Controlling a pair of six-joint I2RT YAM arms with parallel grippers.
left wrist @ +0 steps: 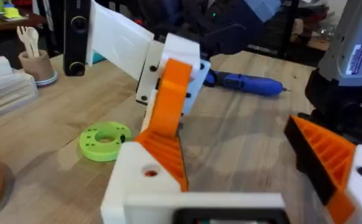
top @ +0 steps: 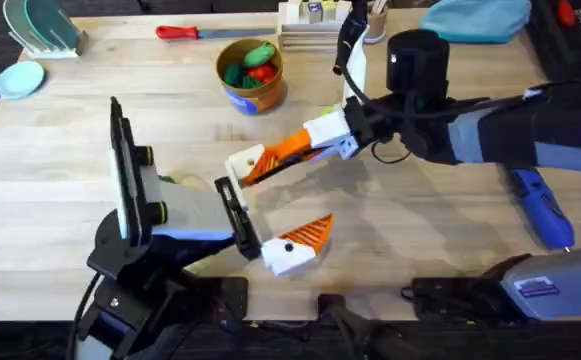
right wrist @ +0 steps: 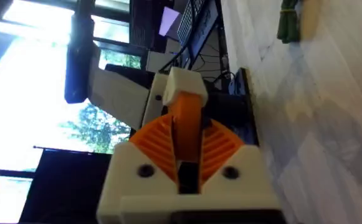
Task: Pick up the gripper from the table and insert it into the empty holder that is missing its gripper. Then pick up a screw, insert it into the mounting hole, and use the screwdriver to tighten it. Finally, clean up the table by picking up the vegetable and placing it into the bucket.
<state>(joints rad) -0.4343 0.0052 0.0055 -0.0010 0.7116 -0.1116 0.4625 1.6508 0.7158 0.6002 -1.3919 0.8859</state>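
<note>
Overhead, the right gripper (top: 315, 140) is being shown at centre frame, its fingers pinched on the orange gripper (top: 275, 155), which is being pressed against the holder (top: 242, 162) on the left arm. The left gripper (top: 270, 205) is being kept spread, one jaw carrying an orange wedge (top: 308, 233) at lower centre. The screwdriver (top: 542, 208) is lying at the right edge of the wooden table (top: 60, 150). The bucket (top: 251, 73), with toy vegetables inside, is standing at upper centre. The vegetable (right wrist: 288, 22) is lying on the table in the right wrist view.
</note>
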